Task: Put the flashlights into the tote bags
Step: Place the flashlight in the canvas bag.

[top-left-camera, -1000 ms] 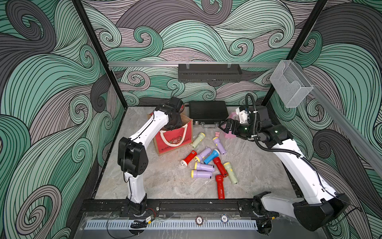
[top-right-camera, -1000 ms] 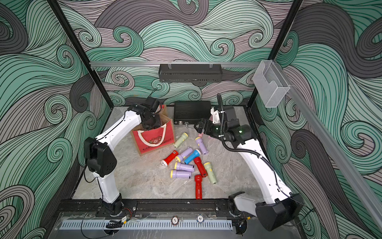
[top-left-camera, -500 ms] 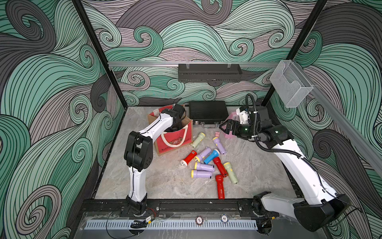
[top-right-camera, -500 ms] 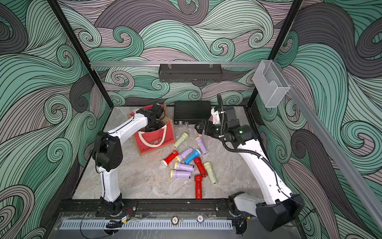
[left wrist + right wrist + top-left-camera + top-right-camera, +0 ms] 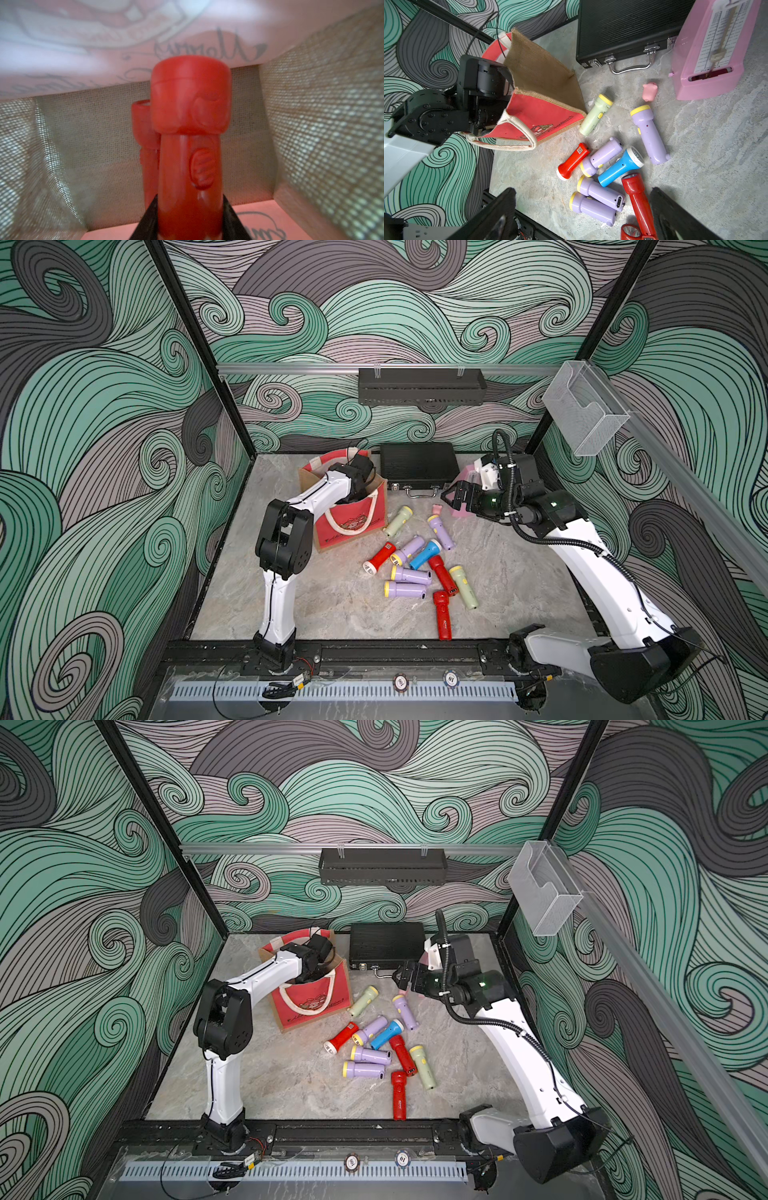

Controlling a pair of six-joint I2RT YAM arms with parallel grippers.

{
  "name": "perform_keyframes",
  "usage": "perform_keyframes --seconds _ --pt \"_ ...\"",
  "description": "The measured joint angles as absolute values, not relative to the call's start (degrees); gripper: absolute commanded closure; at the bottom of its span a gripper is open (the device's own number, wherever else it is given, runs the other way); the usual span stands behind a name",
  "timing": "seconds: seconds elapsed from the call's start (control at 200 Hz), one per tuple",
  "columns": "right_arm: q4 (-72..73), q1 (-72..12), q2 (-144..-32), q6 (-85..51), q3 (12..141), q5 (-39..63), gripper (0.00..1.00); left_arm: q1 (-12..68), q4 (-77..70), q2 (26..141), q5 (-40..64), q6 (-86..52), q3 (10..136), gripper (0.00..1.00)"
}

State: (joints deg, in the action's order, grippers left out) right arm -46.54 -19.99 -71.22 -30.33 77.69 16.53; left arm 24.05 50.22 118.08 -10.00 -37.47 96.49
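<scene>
- L claw (image 5: 188,220) shut tight on red flashlight (image 5: 190,108), deep in tote bag (image 5: 353,518), so it drops inside.
- R claw (image 5: 454,499) wide open, empty, near loose flashlights (image 5: 409,574), ready to grab next.

Script "Merry" (mirrored, seen from inside) on the pale lining of the tote bag (image 5: 228,25)
</scene>
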Motion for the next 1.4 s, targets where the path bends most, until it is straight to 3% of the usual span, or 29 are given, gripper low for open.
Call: perform_keyframes --seconds 0.09,0.355,0.56,0.961,1.396 --pt "-46.7 -19.4 -71.1 -30.5 75.6 16.5 0.0 24.1 49.8 118.0 -10.0 -37.5 96.1 0.82" --pt "-50.9 -17.6 -69.6 -30.4 72.6 16.4 0.0 24.1 50.3 117.2 -10.2 -36.2 96.6 0.36" --pt "-56.2 -17.1 -65.4 -30.2 67.2 16.3 0.0 24.1 52.9 114.1 -11.4 -34.7 101.4 0.21" --pt "-64.5 -17.1 -62.3 -27.7 54.1 14.5 0.01 24.1 54.1 103.5 -7.4 -30.3 103.8 0.02" --pt "-60.4 -17.1 -67.1 -26.8 43.3 14.1 0.06 24.7 48.6 88.5 2.9 -23.7 96.6 0.01"
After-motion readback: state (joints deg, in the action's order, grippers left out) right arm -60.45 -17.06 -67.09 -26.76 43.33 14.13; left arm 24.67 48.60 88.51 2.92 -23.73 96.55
